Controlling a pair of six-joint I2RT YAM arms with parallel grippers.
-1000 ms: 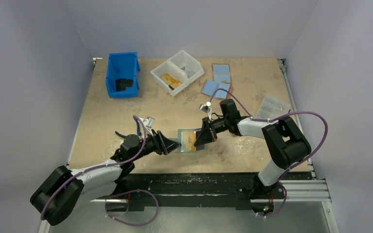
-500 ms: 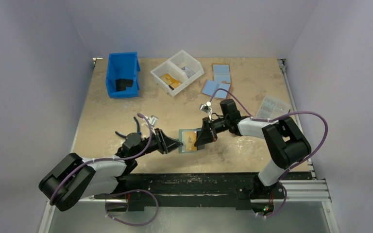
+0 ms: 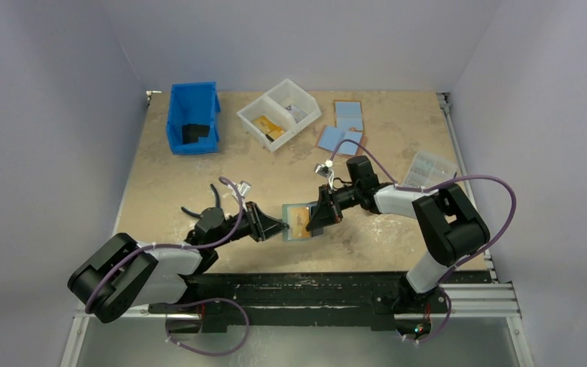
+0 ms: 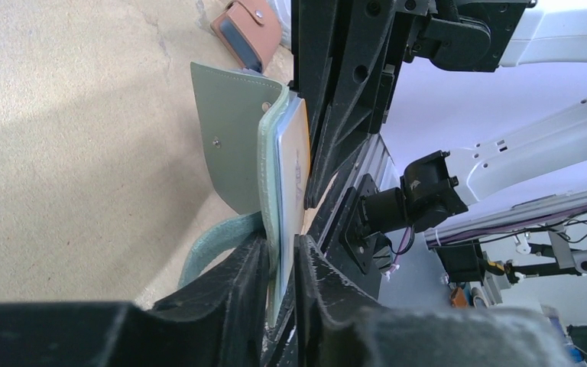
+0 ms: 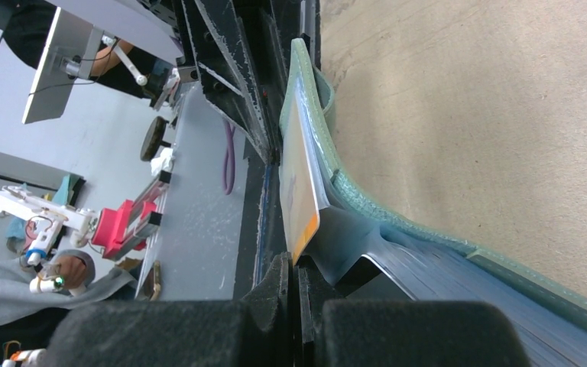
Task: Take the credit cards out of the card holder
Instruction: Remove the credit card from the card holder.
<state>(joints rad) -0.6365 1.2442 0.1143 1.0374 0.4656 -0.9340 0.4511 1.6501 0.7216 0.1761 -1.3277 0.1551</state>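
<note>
Left gripper [image 4: 281, 256]: clamped tight on the lower edge of the card holder [image 4: 233, 130].
Right gripper [image 5: 292, 267]: pinched closed on a corner of the tan-orange credit card [image 5: 298, 191].
Card holder: held upright between both claws, over the table [image 3: 199, 176] at near-centre. Looks soft and floppy, and bends under pull.
Tan-orange credit card: likely stiff, light and slick. Grip its exposed edge and slide it straight out of the clear sleeve [image 5: 351, 237].

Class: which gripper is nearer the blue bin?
Left. The left gripper, holding the card holder, is below-right of the blue bin in the top view; the right gripper, pinching a credit card, lies farther right.
</note>
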